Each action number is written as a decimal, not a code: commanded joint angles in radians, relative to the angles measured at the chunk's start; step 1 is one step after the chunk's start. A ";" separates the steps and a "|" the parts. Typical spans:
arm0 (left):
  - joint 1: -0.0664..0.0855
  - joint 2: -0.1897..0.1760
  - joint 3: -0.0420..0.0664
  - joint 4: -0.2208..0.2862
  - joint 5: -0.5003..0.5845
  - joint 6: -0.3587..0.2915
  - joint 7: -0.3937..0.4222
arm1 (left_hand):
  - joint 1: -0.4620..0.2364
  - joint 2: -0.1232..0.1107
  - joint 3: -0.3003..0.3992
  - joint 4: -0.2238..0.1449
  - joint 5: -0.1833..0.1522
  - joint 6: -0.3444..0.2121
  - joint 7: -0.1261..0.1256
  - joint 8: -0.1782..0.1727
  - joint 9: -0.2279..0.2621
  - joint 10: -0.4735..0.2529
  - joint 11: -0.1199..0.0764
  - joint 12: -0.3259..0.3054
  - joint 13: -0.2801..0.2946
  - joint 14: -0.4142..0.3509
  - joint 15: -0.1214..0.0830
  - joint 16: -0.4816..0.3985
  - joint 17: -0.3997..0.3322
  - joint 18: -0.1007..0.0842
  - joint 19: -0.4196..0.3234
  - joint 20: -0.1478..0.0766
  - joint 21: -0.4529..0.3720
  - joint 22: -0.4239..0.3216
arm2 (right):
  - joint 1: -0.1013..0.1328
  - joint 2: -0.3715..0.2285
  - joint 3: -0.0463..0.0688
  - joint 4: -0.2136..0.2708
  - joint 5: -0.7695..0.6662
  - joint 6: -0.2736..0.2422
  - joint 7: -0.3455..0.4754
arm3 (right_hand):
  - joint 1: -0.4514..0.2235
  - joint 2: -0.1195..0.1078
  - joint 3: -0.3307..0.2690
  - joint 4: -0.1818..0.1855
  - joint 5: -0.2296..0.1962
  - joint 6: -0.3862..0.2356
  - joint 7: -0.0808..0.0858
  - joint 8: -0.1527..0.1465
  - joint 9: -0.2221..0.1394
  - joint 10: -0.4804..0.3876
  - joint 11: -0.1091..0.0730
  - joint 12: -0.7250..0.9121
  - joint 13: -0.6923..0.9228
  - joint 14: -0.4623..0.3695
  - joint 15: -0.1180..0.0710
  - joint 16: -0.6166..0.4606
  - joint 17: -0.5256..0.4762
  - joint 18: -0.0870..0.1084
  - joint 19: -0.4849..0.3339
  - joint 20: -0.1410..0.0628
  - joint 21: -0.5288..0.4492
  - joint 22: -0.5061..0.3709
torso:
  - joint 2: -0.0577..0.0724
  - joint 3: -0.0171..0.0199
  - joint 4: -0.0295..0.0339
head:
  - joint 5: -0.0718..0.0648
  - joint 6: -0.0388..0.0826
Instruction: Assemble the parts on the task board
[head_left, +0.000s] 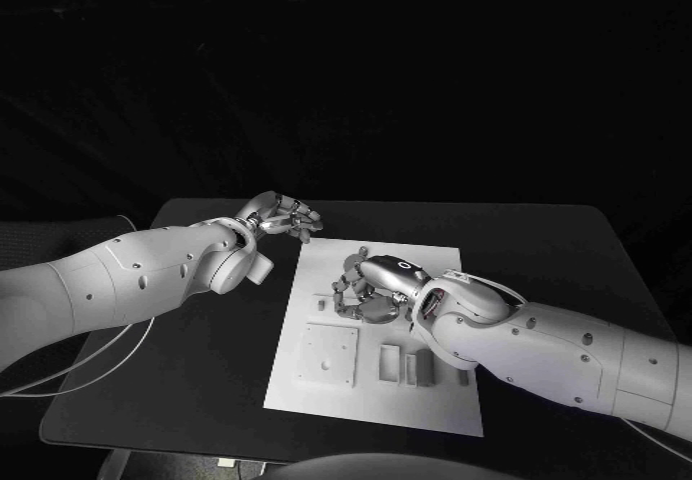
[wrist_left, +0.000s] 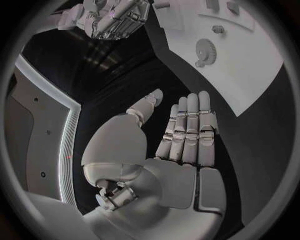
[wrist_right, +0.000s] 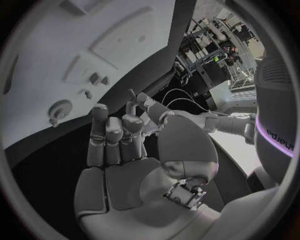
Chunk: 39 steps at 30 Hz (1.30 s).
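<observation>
**Left hand empty beside the board, right hand holding a small part over it**

The left hand (head_left: 284, 216) hangs over the black table (head_left: 188, 370) just off the far left corner of the task board (head_left: 339, 405). Its fingers (wrist_left: 187, 125) are straight and side by side with the thumb set apart, and they hold nothing.

The task board, a white plate, lies in the middle of the table with its long sides running from near edge to far edge. On its near half are a raised square plate (head_left: 327, 356) towards the left edge and two small upright blocks (head_left: 404, 364) just to the right of it. In the wrist views a small gear (wrist_left: 204, 50) lies flat on the board, with a few small parts (wrist_right: 95, 78) near it.

The right hand (head_left: 364, 288) is over the middle of the board, palm down, its fingers (wrist_right: 112, 132) loosely bent. A small part is in its grasp. The head view does not settle whether its fingertips touch the board.
</observation>
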 joint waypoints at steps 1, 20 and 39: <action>0.004 0.006 0.001 0.002 0.022 -0.013 0.007 | 0.007 0.000 -0.007 0.000 -0.002 0.002 0.007 0.004 -0.001 0.004 0.000 -0.005 -0.001 0.001 0.004 -0.007 0.001 0.016 0.004 0.001 -0.006 -0.001 | -0.008 0.013 -0.014 -0.010 -0.009 0.037 0.015 | -0.007 0.002 -0.002 0.001 -0.003 0.009 0.005 -0.001 -0.001 -0.001 -0.007 -0.003 0.000 0.002 -0.007 -0.004 -0.001 0.007 0.004 -0.004 0.002 0.015 | 0.002 -0.0007 -0.0007 | 0.007 -0.005; 0.009 0.017 0.001 0.013 0.022 -0.011 0.004 | 0.008 0.001 -0.007 0.000 -0.002 0.002 0.006 0.004 -0.002 0.004 0.000 -0.007 -0.002 0.000 0.004 -0.011 0.004 0.016 0.003 0.001 -0.007 -0.001 | -0.046 0.052 -0.052 -0.069 -0.039 0.063 0.015 | -0.009 0.004 -0.001 0.000 -0.002 0.006 0.006 -0.004 -0.001 -0.003 -0.006 -0.004 0.001 0.000 -0.007 -0.004 -0.001 0.006 0.003 -0.004 0.001 0.015 | 0.002 0.0023 -0.0017 | 0.022 -0.028; 0.009 0.016 0.001 0.016 0.017 -0.009 0.003 | 0.009 0.001 -0.007 0.000 -0.002 0.001 0.007 0.004 -0.003 0.004 0.000 -0.008 -0.002 -0.001 0.005 -0.013 0.007 0.016 0.002 0.002 -0.009 -0.001 | -0.054 0.044 -0.066 -0.099 -0.086 0.048 0.009 | -0.009 0.004 -0.001 -0.001 -0.001 0.006 0.006 -0.004 -0.001 -0.004 -0.005 -0.004 0.002 0.000 -0.007 -0.004 -0.001 0.007 0.003 -0.004 0.001 0.015 | 0.002 0.0021 -0.0029 | 0.034 -0.042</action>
